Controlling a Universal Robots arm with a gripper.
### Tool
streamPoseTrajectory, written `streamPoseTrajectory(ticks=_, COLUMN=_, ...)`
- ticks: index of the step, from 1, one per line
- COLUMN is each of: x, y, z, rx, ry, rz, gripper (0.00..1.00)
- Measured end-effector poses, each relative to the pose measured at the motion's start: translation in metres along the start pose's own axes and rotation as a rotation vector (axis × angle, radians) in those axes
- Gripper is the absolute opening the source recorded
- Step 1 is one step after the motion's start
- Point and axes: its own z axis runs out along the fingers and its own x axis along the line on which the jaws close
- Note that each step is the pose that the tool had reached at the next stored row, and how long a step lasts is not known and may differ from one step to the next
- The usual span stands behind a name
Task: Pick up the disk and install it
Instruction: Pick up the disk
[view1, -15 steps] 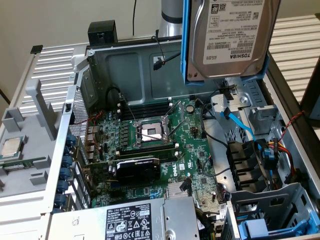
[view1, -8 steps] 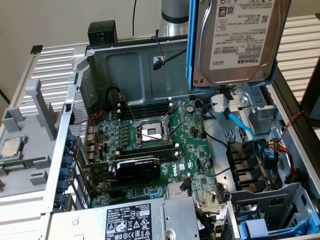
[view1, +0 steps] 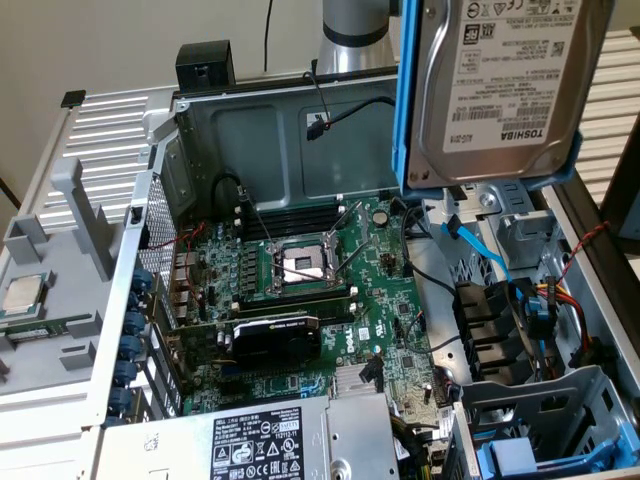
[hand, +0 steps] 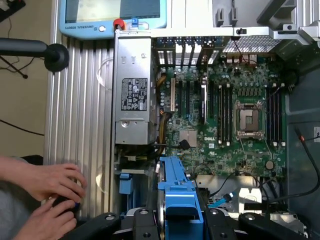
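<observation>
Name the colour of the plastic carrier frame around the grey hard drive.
Blue; the carrier frame on the hard drive shows best in the exterior view.

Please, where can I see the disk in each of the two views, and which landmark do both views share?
Exterior view: disk at the upper right, held above the open case, printed side facing the camera.
Wrist view: disk seen edge-on, close to the camera, in the gripper.
Shared landmark: the CPU socket on the motherboard.
</observation>
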Motion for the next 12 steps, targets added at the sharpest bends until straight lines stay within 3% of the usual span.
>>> streamPoseTrajectory(ticks=6, x=0.006, y=-0.0105, z=-0.0024, rx=0.0007, ry=0.0042, rz=0.0, gripper=0.37)
streamPoseTrajectory(ticks=12, x=0.017, y=-0.0153, z=-0.0021, rx=0.0016, ry=0.0045, rz=0.0, gripper=0.37)
